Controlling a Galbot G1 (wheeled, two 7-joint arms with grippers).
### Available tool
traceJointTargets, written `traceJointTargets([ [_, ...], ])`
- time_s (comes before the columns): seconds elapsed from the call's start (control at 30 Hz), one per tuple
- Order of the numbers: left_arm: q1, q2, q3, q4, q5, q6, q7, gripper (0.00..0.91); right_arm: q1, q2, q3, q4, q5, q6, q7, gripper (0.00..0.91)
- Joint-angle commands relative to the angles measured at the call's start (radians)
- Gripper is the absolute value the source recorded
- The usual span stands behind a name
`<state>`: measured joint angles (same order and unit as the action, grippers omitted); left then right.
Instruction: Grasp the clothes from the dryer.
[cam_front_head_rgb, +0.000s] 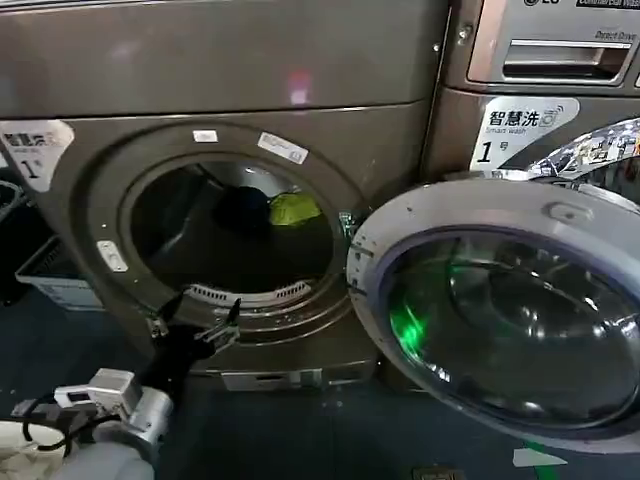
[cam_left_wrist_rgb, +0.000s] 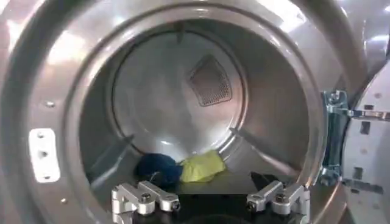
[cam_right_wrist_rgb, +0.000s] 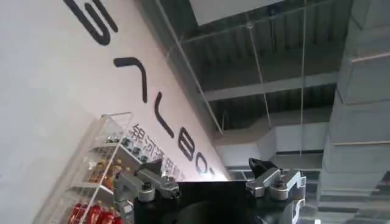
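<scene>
The dryer (cam_front_head_rgb: 230, 70) stands with its round porthole open. Deep in the drum (cam_left_wrist_rgb: 177, 97) lie the clothes: a dark navy piece (cam_front_head_rgb: 242, 208) (cam_left_wrist_rgb: 157, 169) and, touching it, a bright yellow-green piece (cam_front_head_rgb: 295, 208) (cam_left_wrist_rgb: 203, 166). My left gripper (cam_front_head_rgb: 200, 315) (cam_left_wrist_rgb: 210, 198) is open and empty, just outside the porthole's lower rim, short of the clothes and facing into the drum. My right gripper (cam_right_wrist_rgb: 207, 179) is open with nothing between its fingers, pointing up at a wall and ceiling, away from the dryer.
The dryer's round glass door (cam_front_head_rgb: 500, 320) hangs wide open to the right, hinged beside the porthole. A like machine (cam_front_head_rgb: 530, 60) stands behind it. A grey basket (cam_front_head_rgb: 55, 275) sits on the floor at the left. A white lint grille (cam_front_head_rgb: 250, 296) lines the porthole's bottom.
</scene>
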<state>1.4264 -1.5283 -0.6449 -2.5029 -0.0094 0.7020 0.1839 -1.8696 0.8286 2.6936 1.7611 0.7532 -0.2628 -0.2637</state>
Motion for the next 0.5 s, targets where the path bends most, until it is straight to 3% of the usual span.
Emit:
traceJointTargets([
  [0.03,-0.002,-0.001,0.001,0.005,-0.001,0.000,0.000,0.907,0.002,0.002,-0.001,0.001,-0.002,0.002,0.000,0.907],
  [0.5,-0.006,-0.001,0.000,0.009,-0.001,-0.002,0.001,0.907,0.001,0.003,0.000,0.005,-0.003,0.003,-0.004,0.907],
])
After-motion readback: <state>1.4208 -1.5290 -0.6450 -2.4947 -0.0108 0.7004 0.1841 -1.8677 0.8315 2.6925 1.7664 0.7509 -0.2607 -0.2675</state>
